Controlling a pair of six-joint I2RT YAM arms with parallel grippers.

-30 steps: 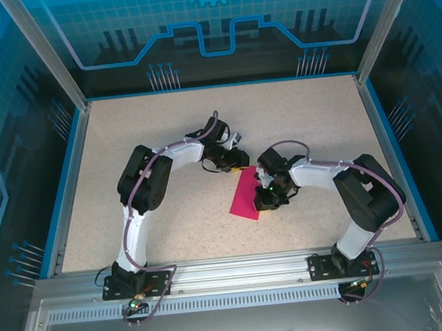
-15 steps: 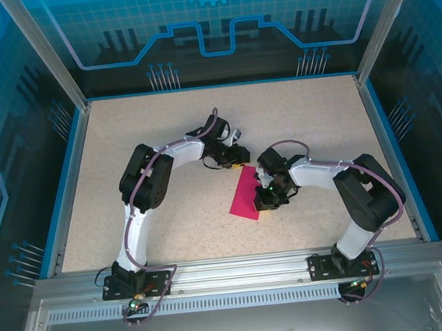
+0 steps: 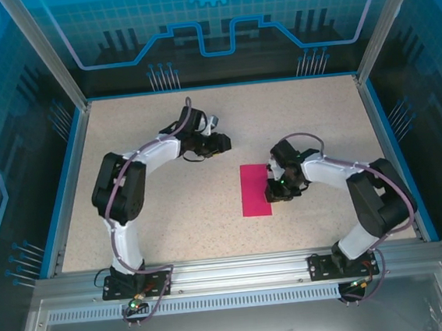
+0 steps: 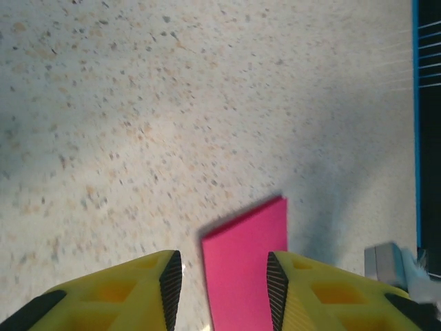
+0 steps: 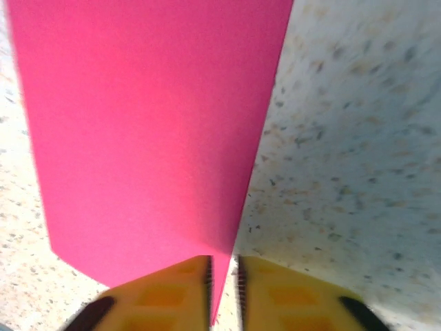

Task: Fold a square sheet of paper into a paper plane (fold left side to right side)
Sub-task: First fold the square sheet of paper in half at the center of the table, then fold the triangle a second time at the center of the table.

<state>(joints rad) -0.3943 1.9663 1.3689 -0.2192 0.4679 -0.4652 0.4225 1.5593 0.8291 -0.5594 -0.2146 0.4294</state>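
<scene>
**pink sheet now a narrow rectangle, squared up on the speckled table**

the sheet of paper (image 3: 255,189) is thin, matte magenta-pink, with no print on it. it lies flat as a tall, narrow rectangle with crisp straight edges, in the middle of the table (image 3: 155,211) and slightly to the right. the tabletop is a pale beige, grainy surface flecked with brown and grey, framed by a blue rim.

the right gripper (image 3: 273,190) sits at the sheet's right long edge. from its wrist camera, the sheet (image 5: 145,124) has one straight edge running down into the thin slot between the yellow plastic fingers (image 5: 165,293). the jaws stand only a sliver apart around that edge, and i cannot tell whether they pinch it.

the left gripper (image 3: 221,143) is well apart from the sheet, farther back and to the left. its yellow fingers (image 4: 124,289) have black ribbed pads (image 4: 170,276). they are clearly spread and hold nothing, with the sheet's corner (image 4: 244,262) showing on the table beyond them.

a second ago the sheet lay skewed, like a leaning parallelogram, with the left gripper at its far corner. it has since turned square to the table edges and shifted a little right. the left arm has swung away, and the right gripper has gone along with the sheet's edge.
</scene>
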